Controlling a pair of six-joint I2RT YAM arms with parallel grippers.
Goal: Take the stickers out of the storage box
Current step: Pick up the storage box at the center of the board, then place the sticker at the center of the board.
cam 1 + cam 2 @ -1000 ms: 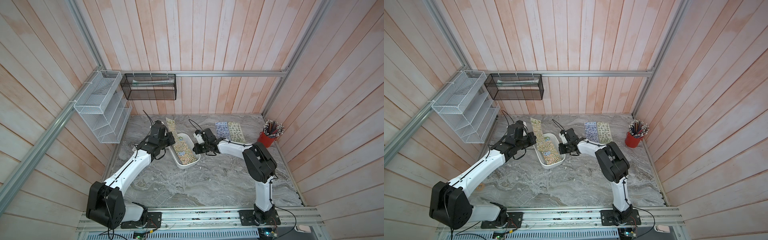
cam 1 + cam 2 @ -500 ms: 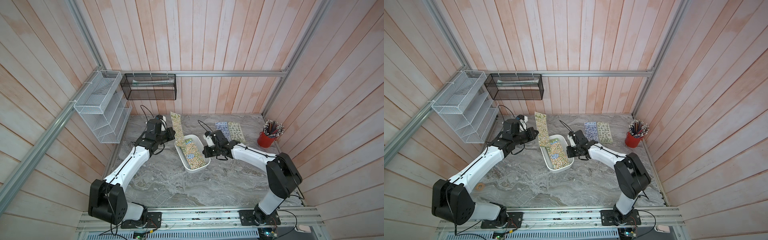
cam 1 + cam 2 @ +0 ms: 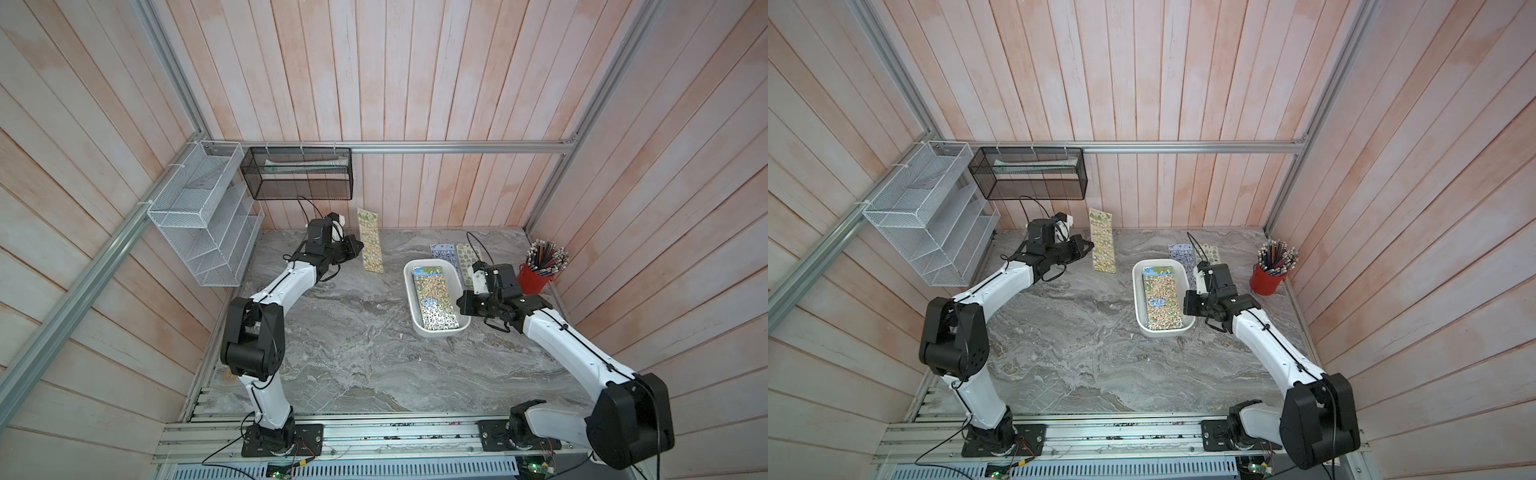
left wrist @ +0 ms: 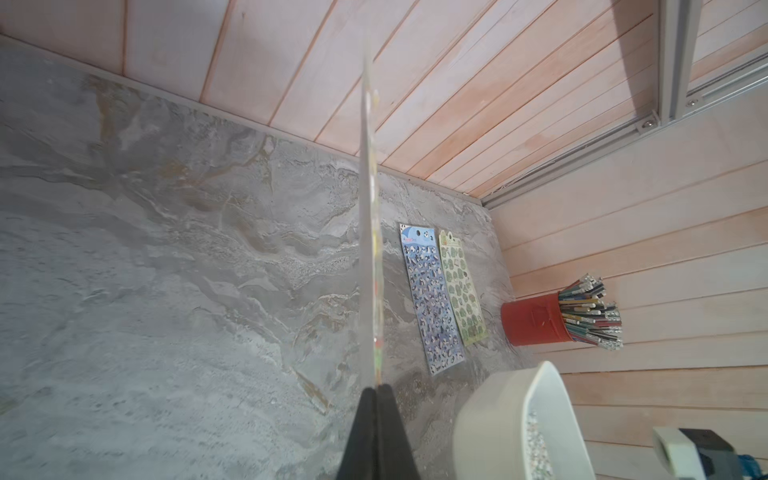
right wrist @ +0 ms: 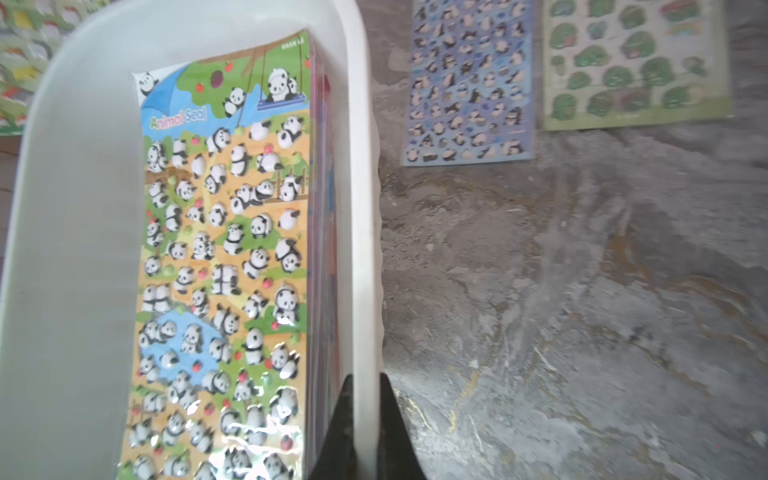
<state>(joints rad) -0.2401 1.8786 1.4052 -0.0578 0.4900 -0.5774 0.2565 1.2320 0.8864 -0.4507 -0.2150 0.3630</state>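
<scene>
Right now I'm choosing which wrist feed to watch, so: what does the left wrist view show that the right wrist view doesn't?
Only left wrist: the left hand pinching a sticker sheet seen edge-on, and the red pencil cup. Only right wrist: the right hand clamped on the storage box wall, and the panda print on its top sheet. Both: the box, plus the blue sheet and green sheet lying on the table.

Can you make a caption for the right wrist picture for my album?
Right pincer clamps the storage box wall beside panda stickers.
</scene>
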